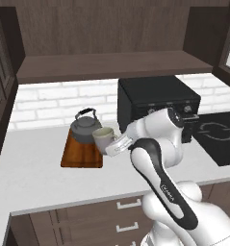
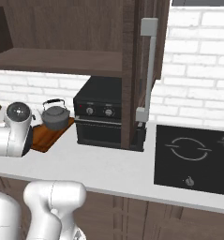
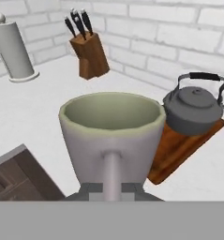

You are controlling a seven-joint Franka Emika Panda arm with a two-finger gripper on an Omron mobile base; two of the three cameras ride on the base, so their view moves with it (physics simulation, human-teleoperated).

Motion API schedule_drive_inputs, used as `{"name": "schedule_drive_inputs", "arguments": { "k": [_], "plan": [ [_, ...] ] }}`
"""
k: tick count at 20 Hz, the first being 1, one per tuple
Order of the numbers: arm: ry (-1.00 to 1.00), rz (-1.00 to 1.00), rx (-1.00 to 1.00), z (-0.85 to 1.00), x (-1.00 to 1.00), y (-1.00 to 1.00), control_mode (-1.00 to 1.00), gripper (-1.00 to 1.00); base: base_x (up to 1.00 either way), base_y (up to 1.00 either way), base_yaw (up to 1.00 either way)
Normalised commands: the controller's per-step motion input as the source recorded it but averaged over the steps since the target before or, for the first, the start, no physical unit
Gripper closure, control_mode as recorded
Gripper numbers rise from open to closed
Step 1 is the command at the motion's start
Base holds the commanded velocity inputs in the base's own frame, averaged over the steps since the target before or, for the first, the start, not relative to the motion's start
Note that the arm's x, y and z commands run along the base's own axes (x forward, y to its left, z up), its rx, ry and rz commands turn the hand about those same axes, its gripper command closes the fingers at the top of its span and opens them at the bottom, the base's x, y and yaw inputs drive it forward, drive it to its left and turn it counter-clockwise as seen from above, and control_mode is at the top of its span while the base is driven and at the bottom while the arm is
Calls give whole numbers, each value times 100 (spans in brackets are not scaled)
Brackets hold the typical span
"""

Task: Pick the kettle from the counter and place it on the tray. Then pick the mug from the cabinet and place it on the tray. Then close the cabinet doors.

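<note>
Mug (image 1: 103, 138): pale grey-white, greenish inside, upright, clenched by its handle in the pincer (image 1: 117, 144), held above the counter (image 1: 39, 163) just over the right edge of the tray (image 1: 82, 152). Kettle (image 1: 86, 126): dark grey, arched black handle, standing on the tray's back end, near the counter's back edge. Cabinet (image 1: 107, 65): doors swung wide, shelf board bare. Hand view adds a knife block (image 3: 89, 55) and a paper-towel roll (image 3: 12, 49) by the brick wall. Right base view adds a cabinet door (image 2: 146, 70) with grey bar handle, a black oven (image 2: 102, 118) and a cooktop (image 2: 193, 157).
</note>
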Motion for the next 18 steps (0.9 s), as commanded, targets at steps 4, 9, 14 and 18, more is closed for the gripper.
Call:
{"name": "schedule_drive_inputs", "arguments": {
  "k": [4,9,14,18],
  "plan": [
    [0,16,-1,-50,42,9,-100,100,0,0,0],
    [0,10,-6,-44,45,12,-100,100,0,0,0],
    [0,0,-10,-37,46,19,-100,100,0,0,0],
    [0,0,-8,-37,47,22,-100,100,0,0,0]
  ]
}}
